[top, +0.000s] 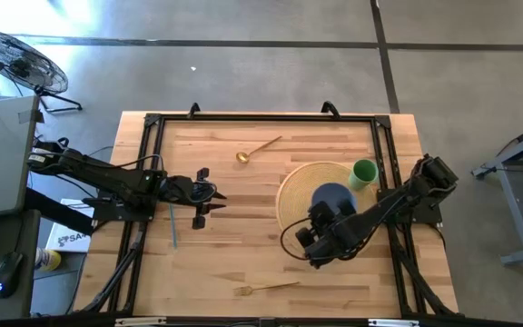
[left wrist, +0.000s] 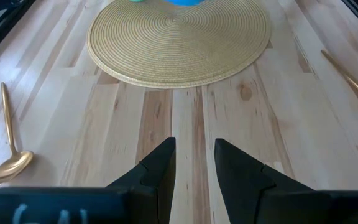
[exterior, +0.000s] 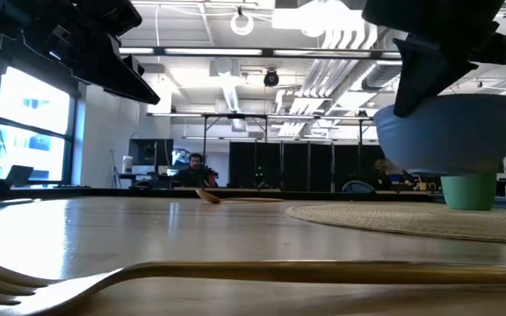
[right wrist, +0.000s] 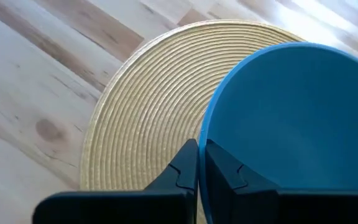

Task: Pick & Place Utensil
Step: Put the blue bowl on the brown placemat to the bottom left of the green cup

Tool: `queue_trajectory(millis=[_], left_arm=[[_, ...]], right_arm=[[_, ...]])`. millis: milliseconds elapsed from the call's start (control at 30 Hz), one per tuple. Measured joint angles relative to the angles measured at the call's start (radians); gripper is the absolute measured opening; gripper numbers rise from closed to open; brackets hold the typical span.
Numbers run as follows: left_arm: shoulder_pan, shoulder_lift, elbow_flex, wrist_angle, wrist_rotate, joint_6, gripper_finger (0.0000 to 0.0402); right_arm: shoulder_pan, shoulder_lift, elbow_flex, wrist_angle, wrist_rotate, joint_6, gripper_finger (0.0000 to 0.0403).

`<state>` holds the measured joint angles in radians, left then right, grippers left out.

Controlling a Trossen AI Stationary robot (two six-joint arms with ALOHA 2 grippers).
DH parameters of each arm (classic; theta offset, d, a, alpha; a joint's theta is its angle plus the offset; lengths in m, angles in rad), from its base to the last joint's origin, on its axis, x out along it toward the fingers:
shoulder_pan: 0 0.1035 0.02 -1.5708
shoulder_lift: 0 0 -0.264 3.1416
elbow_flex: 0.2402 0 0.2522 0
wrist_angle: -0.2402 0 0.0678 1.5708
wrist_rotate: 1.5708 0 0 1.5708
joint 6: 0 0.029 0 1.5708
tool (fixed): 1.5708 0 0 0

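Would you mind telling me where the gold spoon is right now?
In the high view the spoon lies on the table's far side, between the left gripper and the placemat, touching neither.

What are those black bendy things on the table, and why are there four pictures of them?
They are two robot arms. One camera looks down from above, one sits at table height, and one rides on each wrist.

On the wooden table lie a round woven mat, a green cup, a gold spoon and a gold fork.

The right hand pinches the rim of a blue bowl. In the table-height picture the bowl hangs just above the mat.

The left hand is open, holds nothing, and waits near the table's left side.
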<state>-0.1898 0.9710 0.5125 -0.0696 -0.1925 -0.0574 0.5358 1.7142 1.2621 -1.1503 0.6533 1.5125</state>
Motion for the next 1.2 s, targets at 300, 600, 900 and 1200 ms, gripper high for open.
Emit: queue_trajectory(millis=[300,600,900,1200], left_arm=[[0.000,0.000,0.000,0.000,0.000,0.000,0.0108],[0.000,0.000,0.001,-0.007,0.000,-0.001,0.0108],[0.000,0.000,0.001,-0.006,0.000,-0.001,0.0108],[0.000,0.000,0.001,-0.007,0.000,-0.001,0.0108]], right_arm=[[-0.056,0.020,-0.002,-0.036,-0.010,-0.012,0.0006],[-0.111,0.072,-0.002,-0.024,-0.086,-0.047,0.0011],[-0.131,0.075,-0.003,-0.003,-0.088,-0.031,0.0004],[-0.137,0.075,-0.106,0.067,-0.100,0.032,0.0013]])
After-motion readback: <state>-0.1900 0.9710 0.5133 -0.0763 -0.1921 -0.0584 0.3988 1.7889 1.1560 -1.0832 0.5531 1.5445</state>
